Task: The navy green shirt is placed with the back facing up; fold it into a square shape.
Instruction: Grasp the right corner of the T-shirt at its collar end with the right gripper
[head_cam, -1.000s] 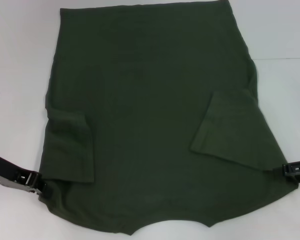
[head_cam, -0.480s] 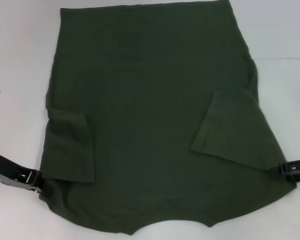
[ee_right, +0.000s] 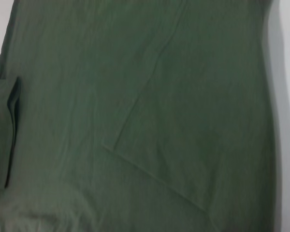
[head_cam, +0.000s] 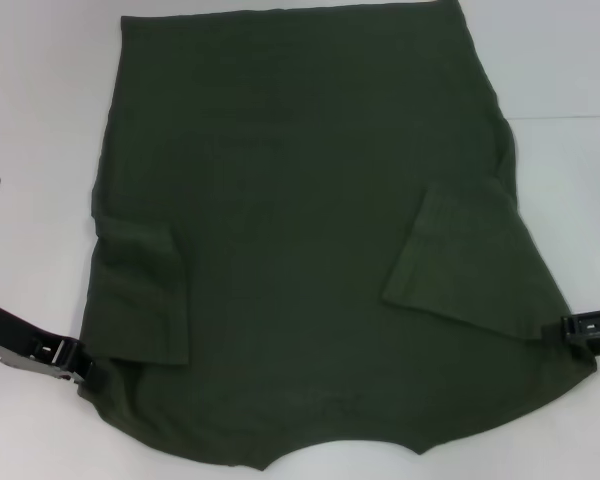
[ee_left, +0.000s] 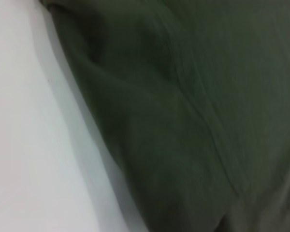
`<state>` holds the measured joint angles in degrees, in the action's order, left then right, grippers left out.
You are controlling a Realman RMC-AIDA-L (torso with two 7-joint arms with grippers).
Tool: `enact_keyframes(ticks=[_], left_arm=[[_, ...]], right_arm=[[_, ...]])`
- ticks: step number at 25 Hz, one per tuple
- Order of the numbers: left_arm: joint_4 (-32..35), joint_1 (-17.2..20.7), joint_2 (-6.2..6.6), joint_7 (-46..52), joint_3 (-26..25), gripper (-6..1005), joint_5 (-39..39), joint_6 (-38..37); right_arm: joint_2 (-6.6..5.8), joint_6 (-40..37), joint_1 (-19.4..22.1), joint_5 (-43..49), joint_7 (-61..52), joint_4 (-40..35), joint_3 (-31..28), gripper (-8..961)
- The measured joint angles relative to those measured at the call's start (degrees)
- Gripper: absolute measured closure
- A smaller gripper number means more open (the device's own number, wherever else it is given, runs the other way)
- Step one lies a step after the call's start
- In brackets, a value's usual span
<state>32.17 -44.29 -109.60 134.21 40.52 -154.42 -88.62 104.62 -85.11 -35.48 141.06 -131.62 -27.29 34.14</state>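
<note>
A: Where does the navy green shirt (head_cam: pixel 300 240) lie?

B: Spread flat on the white table (head_cam: pixel 40 110), plain side up, collar end toward the robot. Both short sleeves are folded inward onto the body: the left sleeve (head_cam: pixel 140 290) lies along the left side, the right sleeve (head_cam: pixel 460 265) slants across the right side.

A: And the two grippers?

B: The left gripper (head_cam: pixel 78 362) meets the shirt's left edge at the near shoulder corner; the right gripper (head_cam: pixel 570 328) meets the right edge at the opposite shoulder (each reaches in from the table's side). Whether either pair of fingers is apart, together, or clamped on cloth cannot be told.

A: What do the wrist views add?

B: The left wrist view shows the shirt (ee_left: pixel 193 106) with a seam beside bare table (ee_left: pixel 29 145); the right wrist view shows the shirt (ee_right: pixel 87 96) with the folded right sleeve (ee_right: pixel 198 130).
</note>
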Motion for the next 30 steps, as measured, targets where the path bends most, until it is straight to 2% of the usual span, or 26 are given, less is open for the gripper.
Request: enact_keyframes(ticks=[10, 16, 30], left_arm=[[0.00, -0.21, -0.03, -0.01, 0.00, 979, 0.00, -0.06], [0.00, -0.31, -0.13, 0.02, 0.00, 979, 0.00, -0.06], [0.00, -0.57, -0.18, 0.24, 0.00, 979, 0.00, 0.07]], right_arm=[[-0.25, -0.03, -0.03, 0.95, -0.63, -0.32, 0.56, -3], [-0.88, 0.29, -0.03, 2.32, -1.06, -0.09, 0.66, -3], [-0.40, 0.24, 0.04, 2.45, -0.69, -0.04, 0.47, -2]])
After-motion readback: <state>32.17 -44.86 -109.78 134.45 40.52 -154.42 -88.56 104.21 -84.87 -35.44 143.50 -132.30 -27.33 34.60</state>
